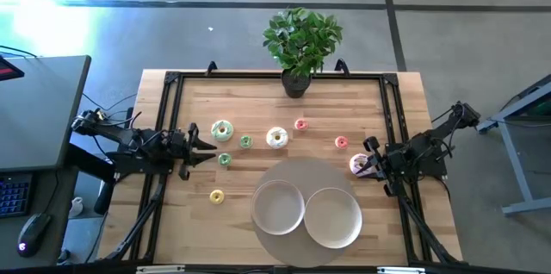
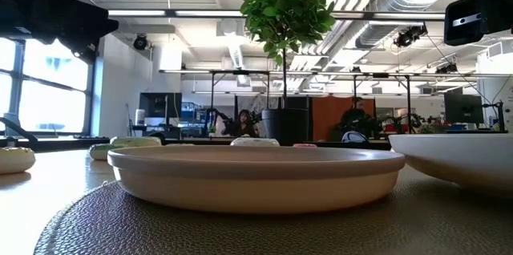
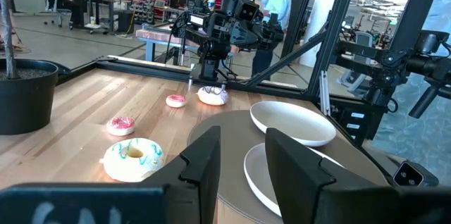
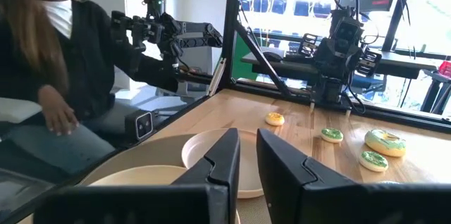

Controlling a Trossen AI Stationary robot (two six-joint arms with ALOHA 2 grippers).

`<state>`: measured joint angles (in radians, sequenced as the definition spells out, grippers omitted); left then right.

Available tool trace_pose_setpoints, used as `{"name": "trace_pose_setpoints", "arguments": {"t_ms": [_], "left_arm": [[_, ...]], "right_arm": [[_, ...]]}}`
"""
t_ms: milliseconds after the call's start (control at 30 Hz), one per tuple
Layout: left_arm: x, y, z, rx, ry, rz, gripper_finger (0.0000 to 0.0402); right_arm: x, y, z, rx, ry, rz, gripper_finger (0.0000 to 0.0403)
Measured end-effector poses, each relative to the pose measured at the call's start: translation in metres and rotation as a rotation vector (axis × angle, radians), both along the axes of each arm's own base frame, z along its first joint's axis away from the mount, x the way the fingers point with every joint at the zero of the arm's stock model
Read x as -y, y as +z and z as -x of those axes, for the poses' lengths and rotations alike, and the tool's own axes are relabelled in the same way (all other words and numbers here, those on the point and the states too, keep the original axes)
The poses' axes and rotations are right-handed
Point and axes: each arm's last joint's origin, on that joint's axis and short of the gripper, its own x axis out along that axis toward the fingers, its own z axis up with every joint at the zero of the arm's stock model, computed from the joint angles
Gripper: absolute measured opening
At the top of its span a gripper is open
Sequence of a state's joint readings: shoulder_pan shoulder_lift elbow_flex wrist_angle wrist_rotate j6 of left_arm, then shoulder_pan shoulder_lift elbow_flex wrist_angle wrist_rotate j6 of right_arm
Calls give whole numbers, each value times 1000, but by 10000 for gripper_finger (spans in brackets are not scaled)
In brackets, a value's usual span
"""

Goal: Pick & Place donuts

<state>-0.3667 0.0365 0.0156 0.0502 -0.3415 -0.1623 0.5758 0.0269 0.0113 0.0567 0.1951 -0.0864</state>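
Note:
In the high view, the donuts lie flat across the wooden table: a green-iced one (image 1: 222,129), a white-iced one (image 1: 276,137), two tiny green ones (image 1: 246,141) (image 1: 225,159), a tiny yellow one (image 1: 216,196) and two tiny pink-red ones (image 1: 300,124) (image 1: 341,142). A white donut (image 1: 360,165) with purple stripes lies right beside my right gripper (image 1: 372,158), near the table's right edge. That gripper (image 4: 248,159) is open by a narrow gap with nothing between its fingers. My left gripper (image 1: 205,146) (image 3: 243,171) is open and empty, close to the green-iced donut.
Two white round bowls (image 1: 277,208) (image 1: 332,217) stand side by side on a round grey mat (image 1: 303,169) near the table's near edge. A potted plant (image 1: 299,43) stands at the far edge. A black frame (image 1: 258,76) borders the table. A person sits beyond the near side.

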Motion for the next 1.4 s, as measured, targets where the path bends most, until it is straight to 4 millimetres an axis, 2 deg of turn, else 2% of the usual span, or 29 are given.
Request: {"name": "trace_pose_setpoints", "arguments": {"t_ms": [800, 1000, 1100, 1400], "left_arm": [[0, 0, 0, 0, 0, 0, 113], [0, 0, 0, 2, 8, 1, 113], [-2, 0, 0, 2, 63, 3, 113], [-2, 0, 0, 3, 73, 6, 113]], "right_arm": [[0, 0, 0, 2, 0, 0, 49], [1, 8, 0, 38, -9, -125, 52], [1, 8, 0, 42, -8, -124, 51], [1, 9, 1, 51, -6, -126, 50]]}}
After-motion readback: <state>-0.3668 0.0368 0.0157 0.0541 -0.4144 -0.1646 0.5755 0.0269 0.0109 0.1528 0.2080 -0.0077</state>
